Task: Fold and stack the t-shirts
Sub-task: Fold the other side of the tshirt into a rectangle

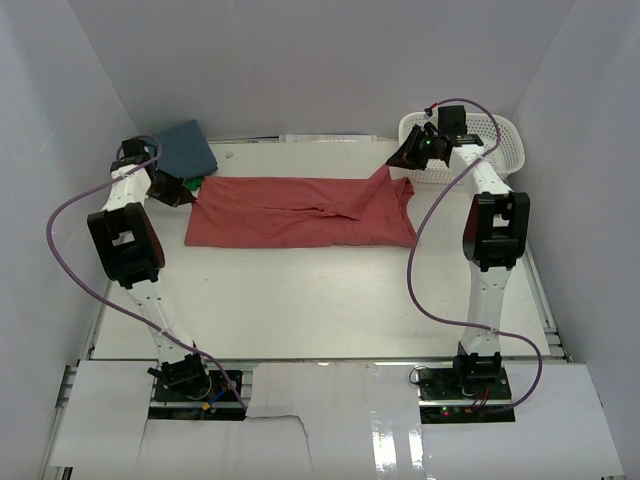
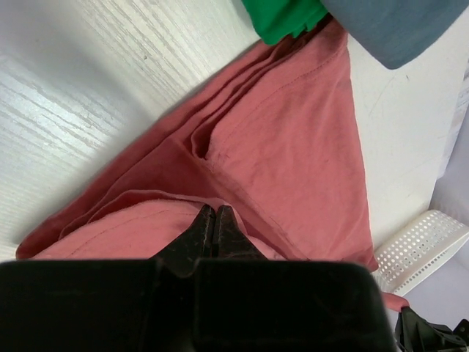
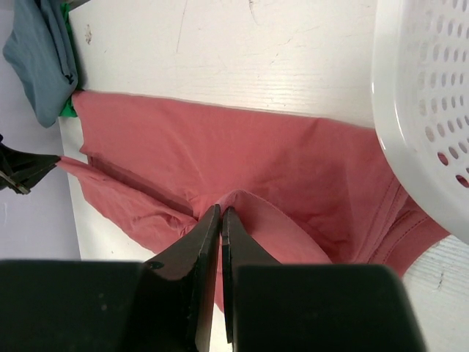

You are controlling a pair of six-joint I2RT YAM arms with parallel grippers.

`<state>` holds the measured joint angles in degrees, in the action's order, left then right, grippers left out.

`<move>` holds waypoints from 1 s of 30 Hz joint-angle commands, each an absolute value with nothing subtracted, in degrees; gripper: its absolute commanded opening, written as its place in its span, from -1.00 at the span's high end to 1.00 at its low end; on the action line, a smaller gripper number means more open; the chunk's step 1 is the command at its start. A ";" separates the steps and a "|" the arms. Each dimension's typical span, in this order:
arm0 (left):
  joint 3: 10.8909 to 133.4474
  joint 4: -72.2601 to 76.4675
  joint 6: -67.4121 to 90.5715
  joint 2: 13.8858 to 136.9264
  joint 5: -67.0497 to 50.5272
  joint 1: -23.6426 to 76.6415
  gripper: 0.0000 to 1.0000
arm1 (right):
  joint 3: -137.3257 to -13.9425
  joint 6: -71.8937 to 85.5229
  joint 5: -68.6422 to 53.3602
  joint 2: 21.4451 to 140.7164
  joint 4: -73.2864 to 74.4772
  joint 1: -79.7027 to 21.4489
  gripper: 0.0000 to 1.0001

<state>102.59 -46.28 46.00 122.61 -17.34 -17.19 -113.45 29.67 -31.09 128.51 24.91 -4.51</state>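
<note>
shirt (image 1: 300, 212) centre, basket (image 1: 505, 150) right, folded shirts (image 1: 188, 145) left

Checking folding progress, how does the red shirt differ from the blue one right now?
The red shirt lies spread out long; the blue shirt is a compact bundle at the far left. The left fingers and right fingers pinch the red shirt's ends; nothing holds the blue shirt. Both are plain cloth.

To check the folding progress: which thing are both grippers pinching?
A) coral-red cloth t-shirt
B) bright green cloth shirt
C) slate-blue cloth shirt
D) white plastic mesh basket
A: in each wrist view, the left gripper and the right gripper are shut on a raised fold of the coral-red cloth t-shirt.
</note>
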 commanded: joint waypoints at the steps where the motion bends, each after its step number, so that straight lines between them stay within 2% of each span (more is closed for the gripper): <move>1: 104.50 -45.88 46.32 123.13 -16.61 -17.05 1.00 | -115.48 29.88 -31.82 130.08 21.80 -4.13 0.85; 11: 105.12 -45.70 46.49 124.10 -16.35 -17.05 1.00 | -119.53 31.11 -32.34 132.80 20.48 -4.13 0.85; 23: 104.24 -45.01 47.55 125.42 -15.38 -17.05 1.00 | -116.20 31.64 -32.43 133.85 14.69 -3.96 0.85; 30: 103.80 -40.79 49.22 126.21 -17.22 -17.14 1.00 | -118.39 31.90 -32.61 137.11 13.18 -3.43 0.84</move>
<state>103.13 -44.07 48.07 126.10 -16.64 -17.06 -116.49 31.51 -31.92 135.39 15.99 -4.34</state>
